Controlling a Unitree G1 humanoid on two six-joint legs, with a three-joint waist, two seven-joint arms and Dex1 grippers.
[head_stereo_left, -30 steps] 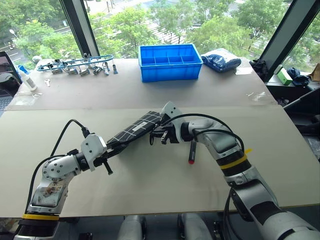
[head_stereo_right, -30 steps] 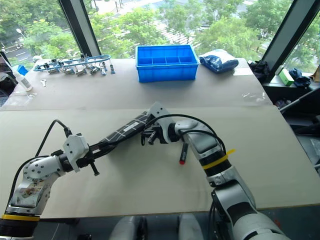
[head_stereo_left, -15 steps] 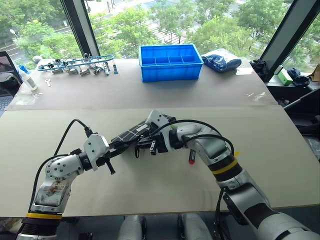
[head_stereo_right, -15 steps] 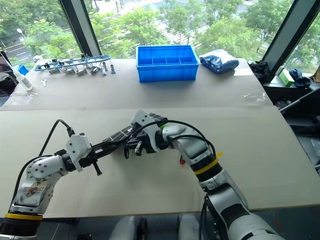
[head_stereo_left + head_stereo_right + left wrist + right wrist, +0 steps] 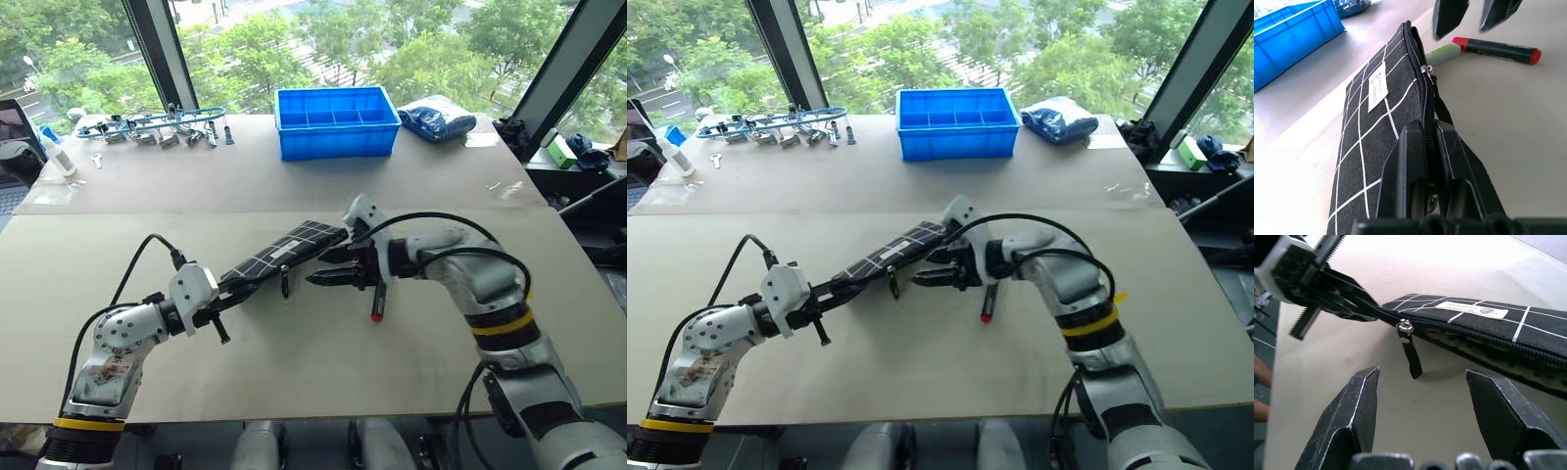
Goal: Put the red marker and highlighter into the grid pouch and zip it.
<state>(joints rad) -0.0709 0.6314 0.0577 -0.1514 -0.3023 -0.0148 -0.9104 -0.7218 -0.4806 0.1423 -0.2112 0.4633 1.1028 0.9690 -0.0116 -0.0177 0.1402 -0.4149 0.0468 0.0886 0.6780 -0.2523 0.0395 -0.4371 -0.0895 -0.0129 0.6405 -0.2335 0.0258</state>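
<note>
The left gripper (image 5: 1429, 147) is clamped on the near end of the grid pouch (image 5: 284, 252), holding it lifted off the table (image 5: 294, 362) so it slants up toward two o'clock from that grip. In the right wrist view the pouch's zipper is partly open, its light lining showing, and the black pull strap (image 5: 1411, 355) hangs loose from the slider. The right gripper (image 5: 318, 279) points across toward the pouch with its fingers spread wide and nothing between them, its tips just short of the hanging strap. The red marker (image 5: 378, 297) lies on the table under the right wrist, its red end at six o'clock. In the left wrist view the highlighter (image 5: 1442, 54) lies beside the pouch's far edge, its end touching the marker's red cap. A blue compartment bin (image 5: 335, 120) sits at twelve o'clock, well apart from the pouch.
</note>
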